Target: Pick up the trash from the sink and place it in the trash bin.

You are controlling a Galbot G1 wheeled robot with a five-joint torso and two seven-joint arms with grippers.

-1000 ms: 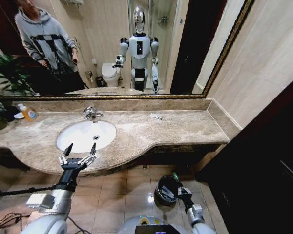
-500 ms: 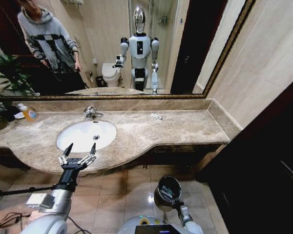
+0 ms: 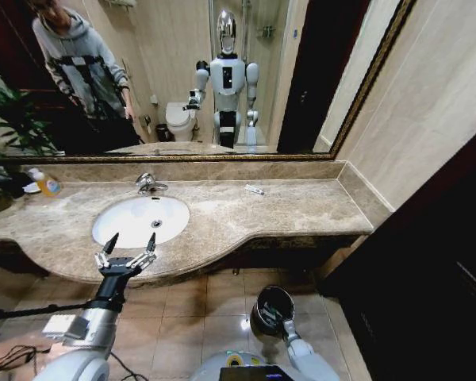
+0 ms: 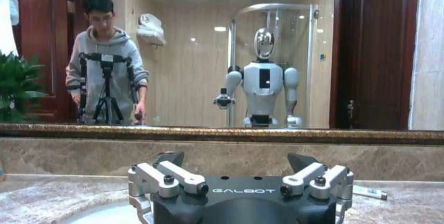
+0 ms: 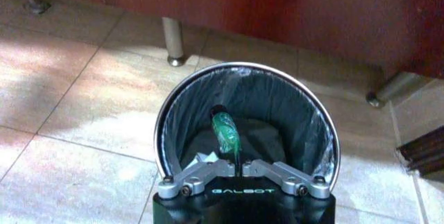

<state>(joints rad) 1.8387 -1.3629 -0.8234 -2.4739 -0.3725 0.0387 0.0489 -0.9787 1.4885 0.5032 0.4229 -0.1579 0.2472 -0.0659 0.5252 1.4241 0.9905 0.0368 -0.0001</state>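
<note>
Well, the right tool (image 5: 239, 171) pinches a green-ended tube (image 5: 225, 134) (light, slick) over the trash bin (image 5: 166, 115); left tool (image 3: 127, 252) gapes, idle.

We are in a bathroom. A white oval sink (image 3: 140, 220) with a chrome faucet (image 3: 148, 183) sits in a long beige marble counter (image 3: 285, 208) under a wide gold-framed mirror (image 3: 182, 79). Reflected at the far side are a toilet (image 3: 178, 121) and a glass shower stall (image 4: 274, 63); the floor (image 3: 198, 305) is tiled.
</note>
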